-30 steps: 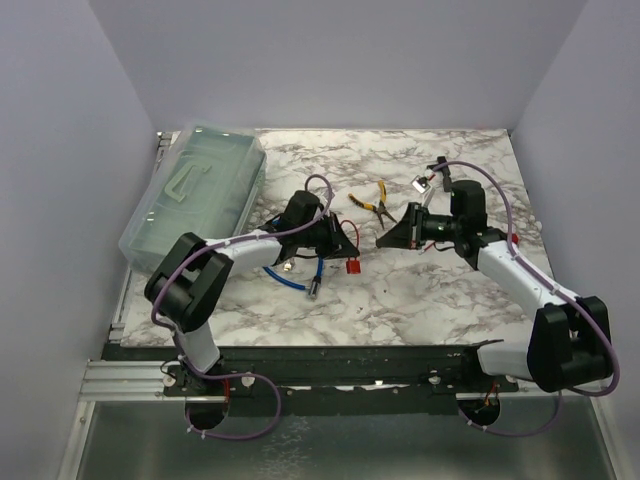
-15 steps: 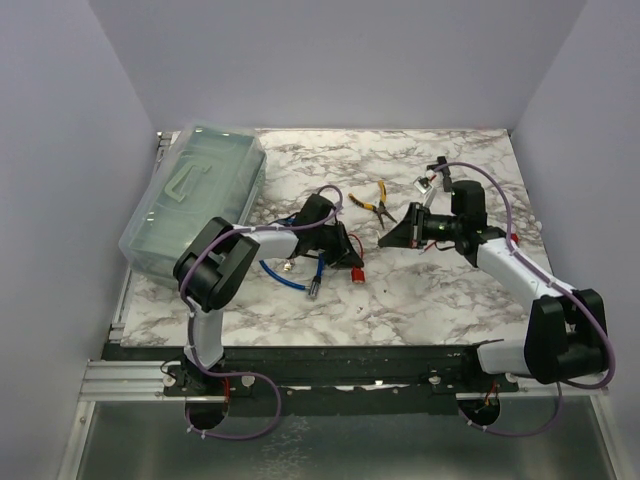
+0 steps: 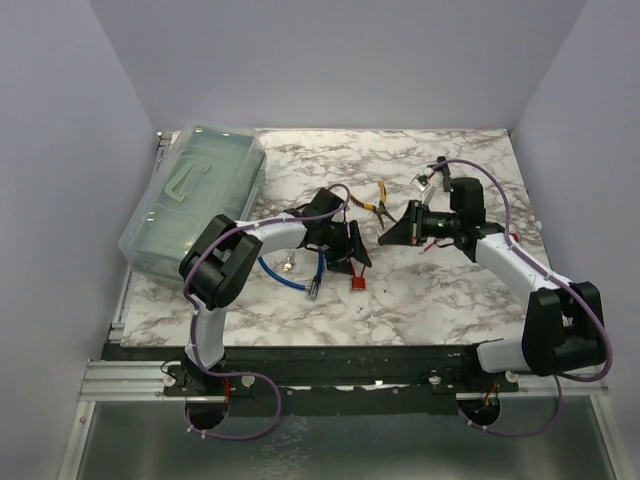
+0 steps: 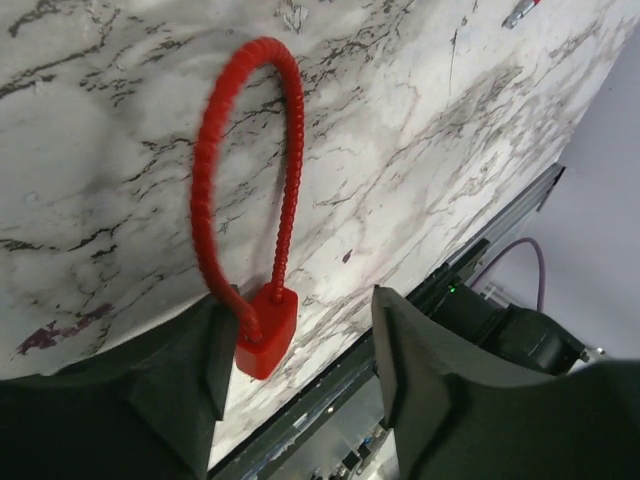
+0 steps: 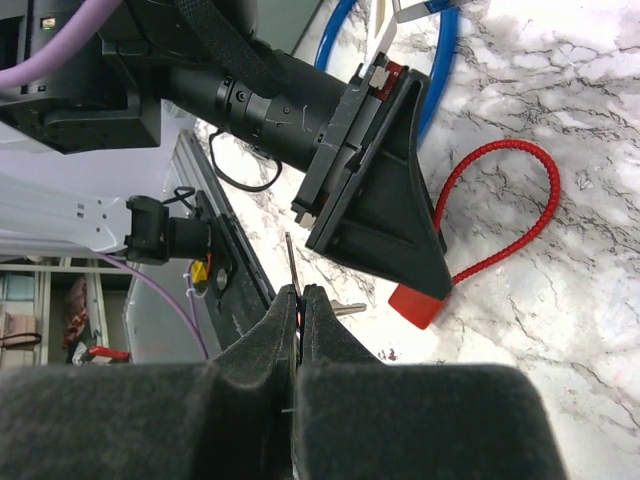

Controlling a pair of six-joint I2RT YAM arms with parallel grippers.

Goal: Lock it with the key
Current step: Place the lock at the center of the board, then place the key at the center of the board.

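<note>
A red padlock with a ribbed red cable loop lies on the marble table. Its body rests just inside the left finger of my left gripper, which stands open around it. From above, the lock sits just in front of the left gripper. My right gripper is shut on the key, whose blade sticks out beside the fingertips. It hovers to the right of the lock, and from above the right gripper points left toward it.
A clear plastic toolbox stands at the back left. Yellow-handled pliers lie between the arms at the back. A blue cable curls left of the lock. The front rail runs along the table's near edge.
My left gripper has come down and slightly forward with the lock and opened; the lock now rests nearer the front edge. The right gripper has stayed put, still shut on the key.
</note>
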